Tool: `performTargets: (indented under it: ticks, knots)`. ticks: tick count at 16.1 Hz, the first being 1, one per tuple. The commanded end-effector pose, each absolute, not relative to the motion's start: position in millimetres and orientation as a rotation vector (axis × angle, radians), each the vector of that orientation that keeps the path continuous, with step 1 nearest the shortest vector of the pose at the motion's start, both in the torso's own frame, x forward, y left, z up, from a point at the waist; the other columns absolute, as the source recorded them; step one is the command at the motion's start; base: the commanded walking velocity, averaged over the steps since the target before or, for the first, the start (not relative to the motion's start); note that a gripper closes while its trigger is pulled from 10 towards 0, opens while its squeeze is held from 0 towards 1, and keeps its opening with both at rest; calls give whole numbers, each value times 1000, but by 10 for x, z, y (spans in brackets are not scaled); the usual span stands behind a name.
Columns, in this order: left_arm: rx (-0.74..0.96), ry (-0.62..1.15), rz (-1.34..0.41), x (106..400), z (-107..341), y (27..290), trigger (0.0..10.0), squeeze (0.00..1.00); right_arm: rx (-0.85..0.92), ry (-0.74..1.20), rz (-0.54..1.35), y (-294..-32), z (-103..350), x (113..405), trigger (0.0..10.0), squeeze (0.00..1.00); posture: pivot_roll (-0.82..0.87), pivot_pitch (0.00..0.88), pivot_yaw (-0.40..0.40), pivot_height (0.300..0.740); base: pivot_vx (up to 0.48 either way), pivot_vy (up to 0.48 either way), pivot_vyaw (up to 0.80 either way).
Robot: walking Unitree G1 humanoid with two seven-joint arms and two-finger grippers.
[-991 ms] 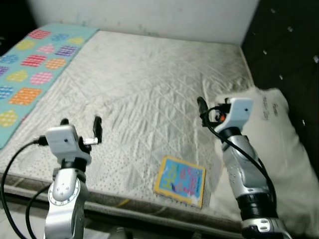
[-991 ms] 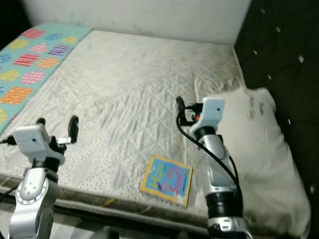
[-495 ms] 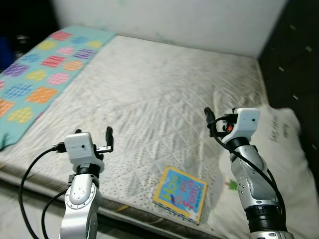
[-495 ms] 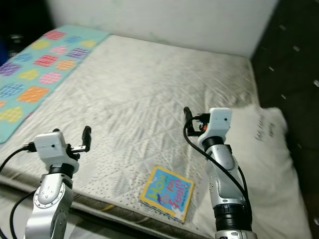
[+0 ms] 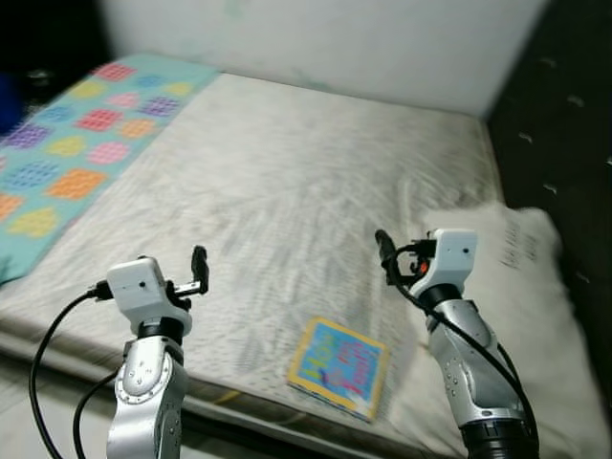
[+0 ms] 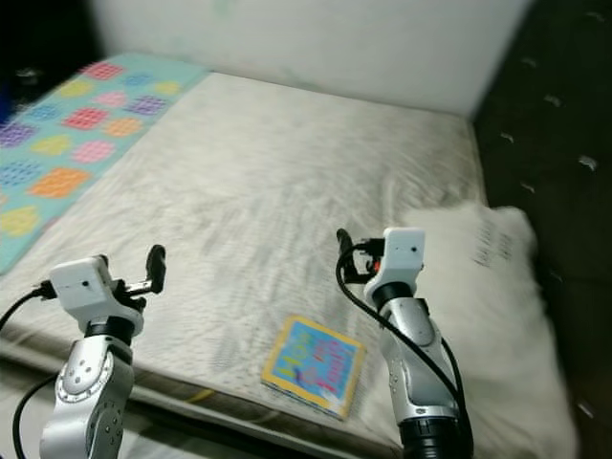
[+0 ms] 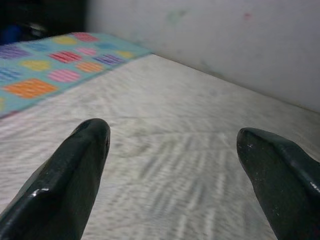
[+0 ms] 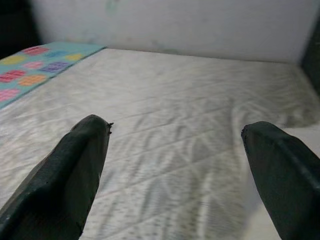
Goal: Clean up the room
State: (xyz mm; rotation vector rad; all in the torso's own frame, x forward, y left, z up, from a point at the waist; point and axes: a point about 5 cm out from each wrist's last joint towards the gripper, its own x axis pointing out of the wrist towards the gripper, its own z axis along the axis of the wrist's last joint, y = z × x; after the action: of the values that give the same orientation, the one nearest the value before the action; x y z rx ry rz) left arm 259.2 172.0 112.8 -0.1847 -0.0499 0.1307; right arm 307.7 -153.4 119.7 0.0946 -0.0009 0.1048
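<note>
Teal patchwork blanket [image 5: 67, 143] covers the far-left part of the quilted mattress [image 5: 287, 182]. Over the mattress's near-left edge hovers the left gripper [image 7: 172, 150], fingers spread and empty. A colourful picture book [image 5: 339, 356] lies flat near the mattress's front edge. Right of the book, the right gripper [image 8: 175, 150] hovers spread, beside a white pillow [image 5: 521, 296].

I have both silver arms raised forward, elbows bent. My left end effector [image 7: 172, 165] has its fingers [image 7: 70, 175] spread wide and holds nothing; my right end effector [image 8: 175, 167] is likewise spread and holds nothing.
</note>
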Motion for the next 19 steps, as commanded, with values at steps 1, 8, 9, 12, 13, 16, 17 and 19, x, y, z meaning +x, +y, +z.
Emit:
performTargets:
  ticks: [1, 8, 9, 12, 13, 16, 17, 19]
  knots:
    - [-191, -51, 98, 2616, 1164, 1678, 10000, 0, 91, -5, 78, -1594, 1222, 3067, 10000, 0, 83, 122, -34, 740, 0, 0, -800]
    - [-225, -36, 41, 2737, 1189, 1627, 10000, 0, 110, 11, 11, -1646, 1121, 3004, 10000, 0, 69, 134, 8, 740, 0, 0, -421]
    - [-232, -34, 45, 2719, 1183, 1645, 10000, 0, 108, 6, 28, -1619, 1141, 3012, 10000, 0, 69, 134, 8, 740, 0, 0, 0]
    - [-236, -30, 44, 2679, 1181, 1666, 10000, 0, 110, 19, 53, -1589, 1131, 3003, 10000, 0, 80, 158, -8, 740, 0, 0, 0]
    - [-238, -28, 47, 2669, 1186, 1674, 10000, 0, 110, 21, 53, -1589, 1132, 2998, 10000, 0, 83, 164, -7, 740, 0, 0, -638]
    - [-235, -25, 49, 2659, 1197, 1698, 10000, 0, 112, 22, 54, -1585, 1129, 2986, 10000, 0, 86, 173, -4, 740, 0, 259, -800]
    - [-234, -24, 48, 2660, 1200, 1703, 10000, 0, 112, 24, 55, -1582, 1127, 2983, 10000, 0, 86, 173, -4, 740, 0, 300, -494]
    - [-235, -26, 47, 2668, 1210, 1708, 10000, 0, 111, 25, 58, -1579, 1126, 2980, 10000, 0, 85, 174, -4, 740, 0, 304, -213]
